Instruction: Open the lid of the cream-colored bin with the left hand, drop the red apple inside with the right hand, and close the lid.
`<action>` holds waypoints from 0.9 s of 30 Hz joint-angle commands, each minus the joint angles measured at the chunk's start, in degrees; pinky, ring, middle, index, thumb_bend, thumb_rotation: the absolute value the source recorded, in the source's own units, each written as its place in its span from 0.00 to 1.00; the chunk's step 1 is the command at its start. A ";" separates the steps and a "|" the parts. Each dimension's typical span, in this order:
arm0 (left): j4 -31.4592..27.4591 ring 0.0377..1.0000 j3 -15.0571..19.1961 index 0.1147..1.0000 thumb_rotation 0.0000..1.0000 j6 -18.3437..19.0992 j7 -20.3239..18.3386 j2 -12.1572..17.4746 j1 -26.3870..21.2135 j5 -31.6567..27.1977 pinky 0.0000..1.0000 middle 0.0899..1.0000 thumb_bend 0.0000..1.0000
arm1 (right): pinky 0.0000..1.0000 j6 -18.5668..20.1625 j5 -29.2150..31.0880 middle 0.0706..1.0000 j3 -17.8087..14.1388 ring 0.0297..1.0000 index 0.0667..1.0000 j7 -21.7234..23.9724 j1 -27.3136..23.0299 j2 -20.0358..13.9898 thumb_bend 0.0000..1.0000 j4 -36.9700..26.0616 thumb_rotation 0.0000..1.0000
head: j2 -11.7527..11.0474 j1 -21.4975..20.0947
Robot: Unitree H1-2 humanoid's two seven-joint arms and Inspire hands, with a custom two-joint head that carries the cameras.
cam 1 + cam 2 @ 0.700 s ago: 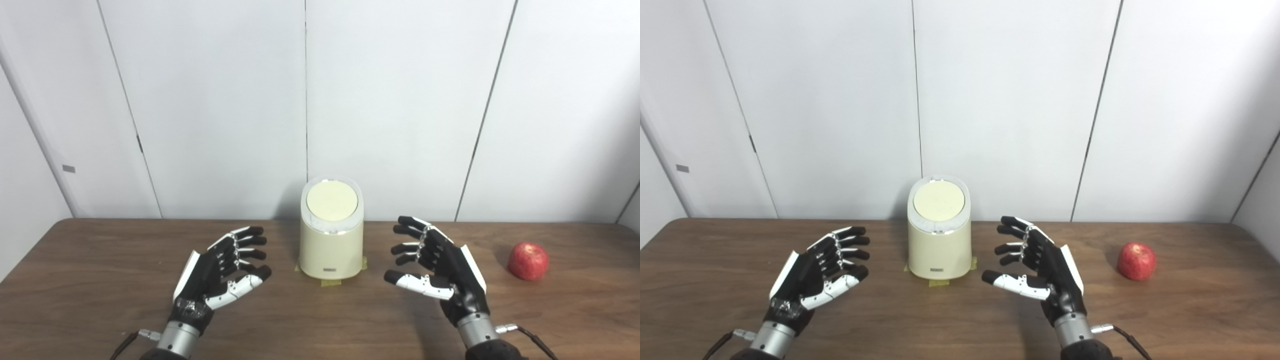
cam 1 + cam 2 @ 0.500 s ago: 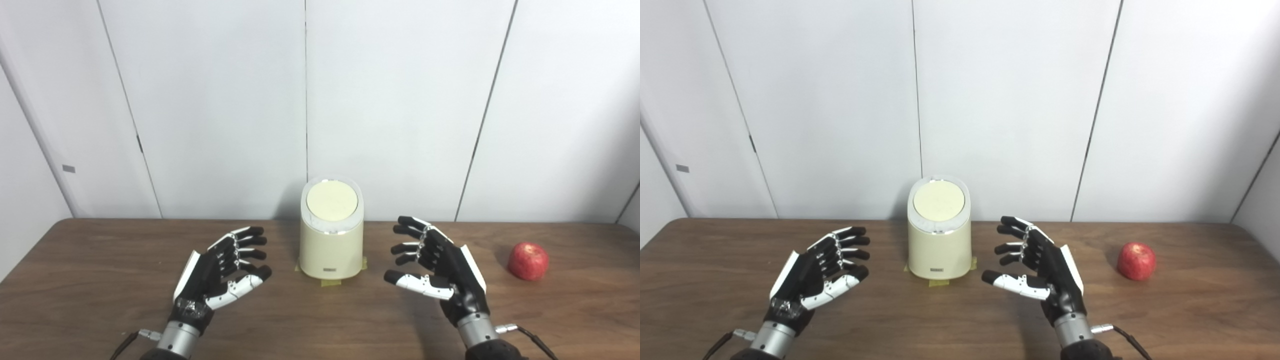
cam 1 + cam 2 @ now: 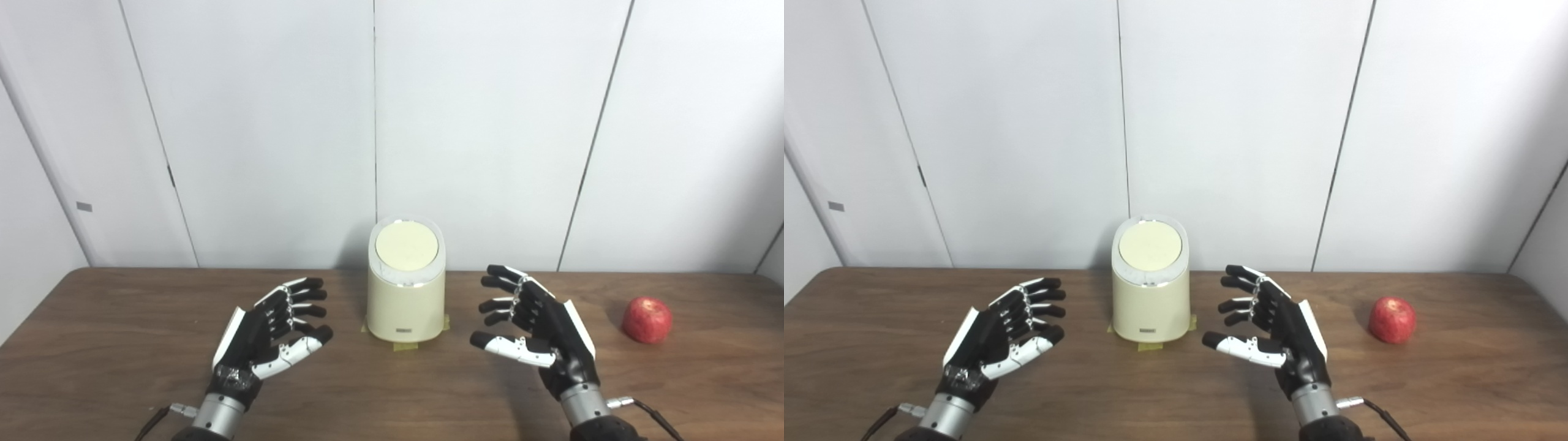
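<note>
Standing upright near the far edge of the brown wooden desk, the cream-colored bin serves as the middle mark of the scene, with its round lid lying flat and closed on top, tilted a little toward the cameras. Strips of yellowish tape show under the bin's base at the front and sides. To the left of the bin, and nearer the cameras than it, the left hand is spread wide with its palm turned inward toward the bin, fingers apart and holding nothing; it is clear of the bin's wall. To the right of the bin, at a like spacing, the right hand mirrors it, palm facing the bin, fingers splayed, thumb reaching toward the bin's base, and empty too. The red apple sits on the desk well to the right of the bin, beyond the right hand and apart from it. Behind the bin rises a white panelled wall with thin vertical seams.
</note>
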 commanded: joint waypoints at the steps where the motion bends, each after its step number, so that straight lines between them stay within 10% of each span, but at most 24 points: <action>1: -1.63 0.69 -0.08 0.77 0.30 -1.92 0.75 -0.23 -2.06 0.22 0.55 0.74 0.76 | 0.50 -2.10 0.29 0.72 -0.05 0.57 0.73 0.40 -2.14 -0.43 0.85 -1.81 0.18 | -0.11 -0.03; 12: -3.21 0.91 -0.51 0.98 0.34 2.76 6.19 -3.24 -9.67 6.91 0.87 0.94 0.82 | 0.49 -1.57 -0.31 0.72 -0.43 0.57 0.72 -0.08 -1.83 -0.76 0.87 -2.17 0.20 | -0.52 0.18; 27: 11.71 0.99 -4.89 1.00 0.29 7.90 8.06 -2.61 -29.66 14.54 0.86 1.00 0.90 | 0.49 -1.32 -0.23 0.73 -0.18 0.58 0.73 -0.09 -1.97 -0.37 0.85 -2.40 0.18 | -0.83 0.17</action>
